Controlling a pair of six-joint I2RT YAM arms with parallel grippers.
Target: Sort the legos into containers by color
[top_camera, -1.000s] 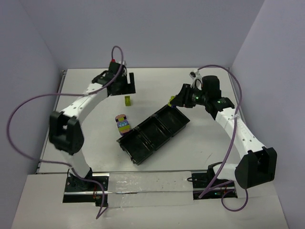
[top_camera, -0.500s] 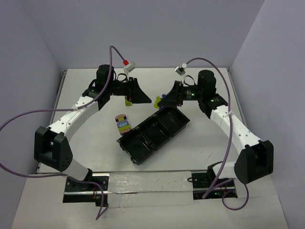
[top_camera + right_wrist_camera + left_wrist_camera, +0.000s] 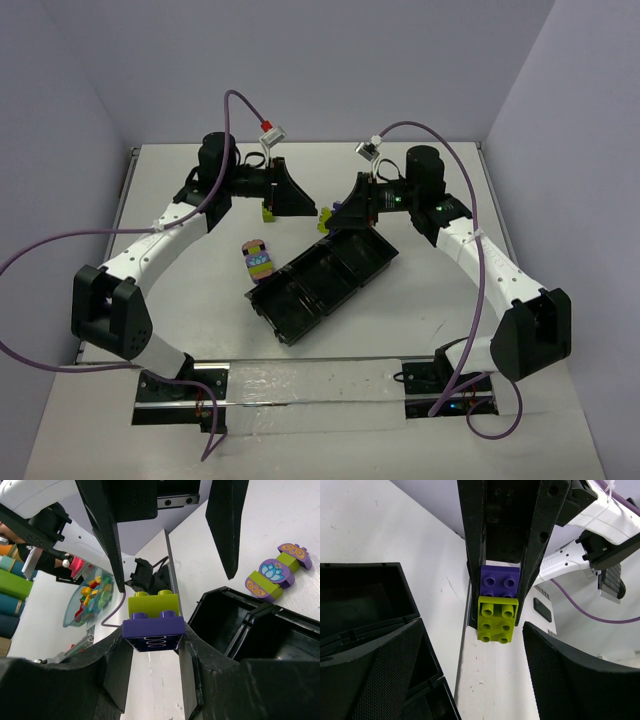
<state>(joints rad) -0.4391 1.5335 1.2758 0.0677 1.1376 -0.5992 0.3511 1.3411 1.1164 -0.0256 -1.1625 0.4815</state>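
Our right hand (image 3: 153, 641) clamped the purple brick (image 3: 153, 627); our open left hand (image 3: 300, 204) next needed to pull off the green brick (image 3: 496, 620).

The tray (image 3: 322, 280) was black on a white surface (image 3: 420, 300). Left of the tray, the multicoloured block (image 3: 277, 570) showed purple, yellow-green and orange, with a pale blue lotus print on one purple piece. Above the tray's far end, a purple brick (image 3: 152, 627) with small pale ovals on its side adjoined a yellow-green brick (image 3: 152, 602), between black fingers (image 3: 117, 675).
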